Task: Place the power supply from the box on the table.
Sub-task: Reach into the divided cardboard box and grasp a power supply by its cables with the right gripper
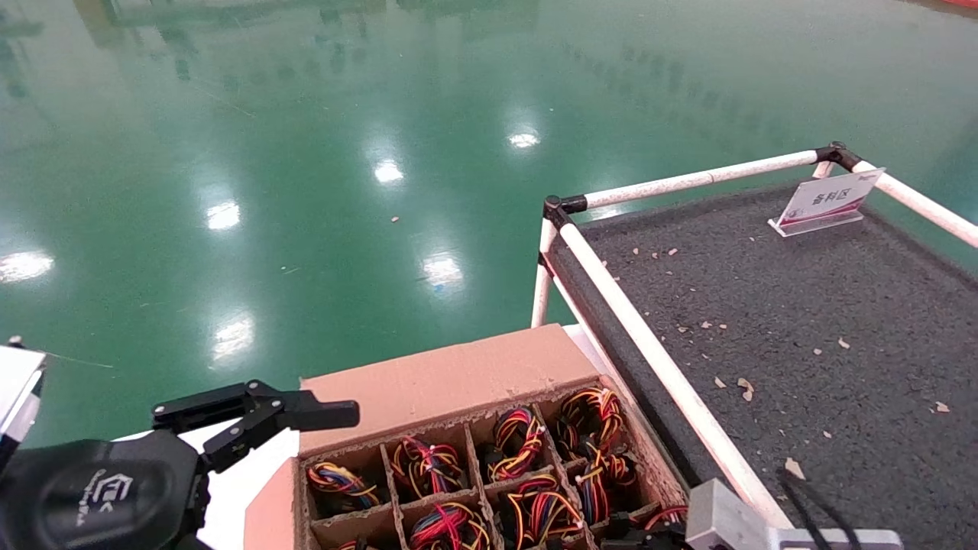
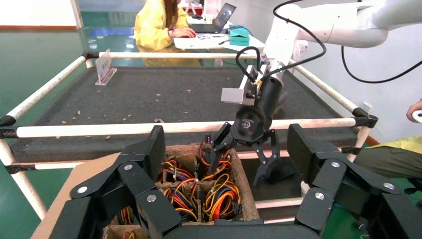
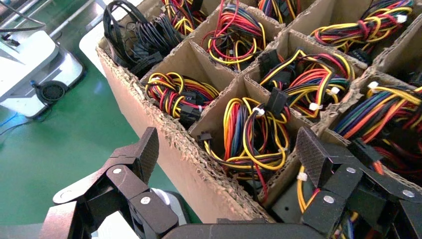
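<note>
The box (image 1: 443,374) is a brown carton with grid cells, each holding a power supply under a bundle of red, yellow, orange and black wires (image 1: 519,439). My right gripper (image 3: 229,154) is open and straddles the box's side wall: one finger (image 3: 316,157) is over a corner cell's wire bundle (image 3: 254,134), the other finger (image 3: 142,154) is outside the carton. A dark metal case (image 3: 303,201) shows below the wires. The left wrist view shows the same right gripper (image 2: 244,157) open over that wall. My left gripper (image 1: 306,412) hovers open left of the box. The table (image 1: 802,321) lies to the right.
White pipes (image 1: 649,344) with black corner joints frame the table, one rail running right beside the box. A small white sign (image 1: 829,200) stands at the table's far side. Green floor lies beyond. A person in yellow (image 2: 159,25) sits behind the table.
</note>
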You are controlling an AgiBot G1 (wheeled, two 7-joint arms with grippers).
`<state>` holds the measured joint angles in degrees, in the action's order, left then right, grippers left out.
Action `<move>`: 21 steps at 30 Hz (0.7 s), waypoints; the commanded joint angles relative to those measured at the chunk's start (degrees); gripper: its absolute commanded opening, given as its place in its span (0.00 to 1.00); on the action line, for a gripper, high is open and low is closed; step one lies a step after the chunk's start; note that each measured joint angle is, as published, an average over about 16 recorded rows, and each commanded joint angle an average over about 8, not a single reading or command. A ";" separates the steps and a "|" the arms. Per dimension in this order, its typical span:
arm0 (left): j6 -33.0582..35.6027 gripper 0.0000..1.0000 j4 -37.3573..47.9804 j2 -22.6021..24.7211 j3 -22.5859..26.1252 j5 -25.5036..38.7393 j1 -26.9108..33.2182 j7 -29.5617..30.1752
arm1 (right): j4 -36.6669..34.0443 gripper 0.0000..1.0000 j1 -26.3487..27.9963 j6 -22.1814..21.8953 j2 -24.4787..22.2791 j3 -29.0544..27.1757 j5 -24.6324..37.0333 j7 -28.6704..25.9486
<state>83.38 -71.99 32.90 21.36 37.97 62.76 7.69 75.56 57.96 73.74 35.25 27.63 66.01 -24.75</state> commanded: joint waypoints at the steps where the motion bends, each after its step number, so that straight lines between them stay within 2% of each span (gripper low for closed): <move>1: 0.00 1.00 0.00 0.00 0.00 0.00 0.00 0.00 | 0.18 0.09 -0.06 -0.52 0.29 0.39 0.80 -0.58; 2: 0.00 1.00 0.00 0.00 0.00 0.00 0.00 0.00 | 0.18 0.04 0.11 -0.80 0.56 0.53 1.16 -0.92; 4: 0.00 1.00 0.00 0.00 0.00 0.00 0.00 0.00 | 0.12 0.01 0.55 -1.36 1.16 0.84 1.91 -1.62; 21: 0.00 1.00 0.00 0.00 0.01 0.00 0.00 0.00 | -1.16 0.00 3.85 -1.43 4.24 3.51 6.42 -5.83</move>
<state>83.37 -71.99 32.89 21.37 37.96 62.76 7.68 74.44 61.76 72.24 39.66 31.16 72.39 -30.55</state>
